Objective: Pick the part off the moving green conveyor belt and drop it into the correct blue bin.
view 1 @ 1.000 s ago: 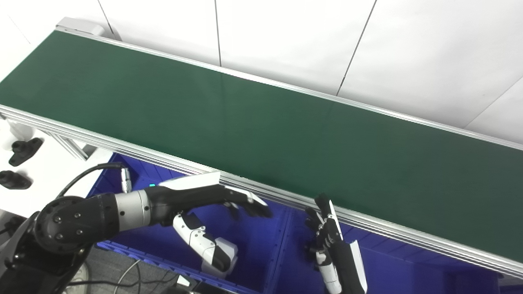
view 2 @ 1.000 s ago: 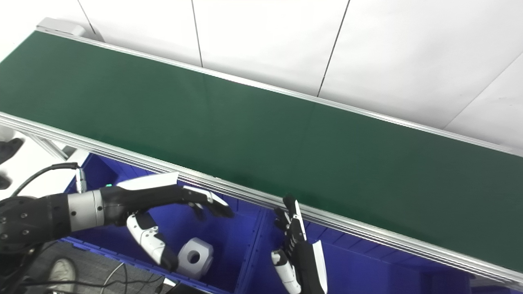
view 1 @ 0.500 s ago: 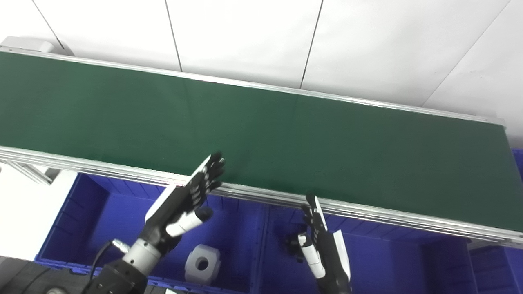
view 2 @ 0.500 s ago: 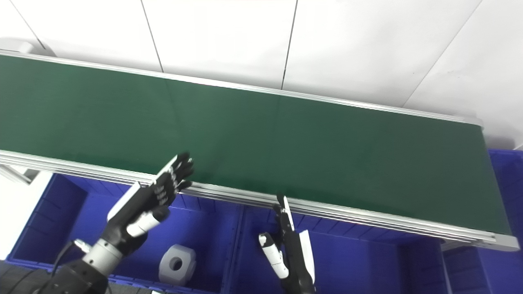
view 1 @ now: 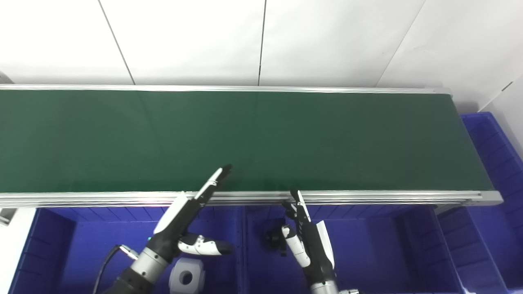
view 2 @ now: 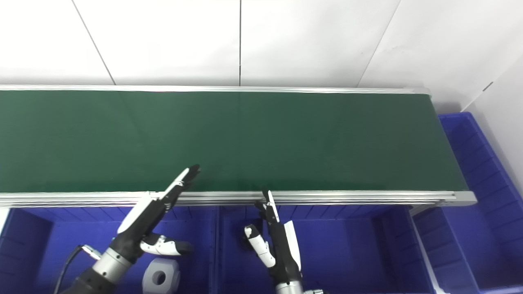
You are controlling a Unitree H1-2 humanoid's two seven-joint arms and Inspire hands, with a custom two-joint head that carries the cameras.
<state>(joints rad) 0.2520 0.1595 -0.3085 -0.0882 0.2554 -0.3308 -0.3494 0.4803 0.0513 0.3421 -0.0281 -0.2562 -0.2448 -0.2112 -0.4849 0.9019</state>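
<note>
Nearest the camera, below the green conveyor belt [view 1: 261,139], a white blocky plastic part with a round hole [view 1: 186,278] is lying on the floor of the left blue plastic bin [view 1: 81,245], just beside the left arm. Over that bin the left hand [view 1: 192,220] is reaching up with its black-and-white fingers straight and together, thumb splayed sideways, holding nothing; its fingertips [view 1: 224,169] are overlapping the belt's near edge. Right of it, above the middle blue bin [view 1: 367,249], the right hand [view 1: 304,232] is pointing upward, likewise spread and empty, its tips reaching the ribbed aluminium rail [view 1: 367,197] along the belt's near side. A small dark object [view 1: 274,241] is sitting in the middle bin beside that hand; its shape is unclear. Beyond the rail, the belt's smooth matte surface is running bare across the whole width, ending squarely at the right, where another blue ribbed bin [view 1: 494,155] is standing. Behind the belt, white wall panels [view 1: 184,41] are rising, split by thin dark seams.
</note>
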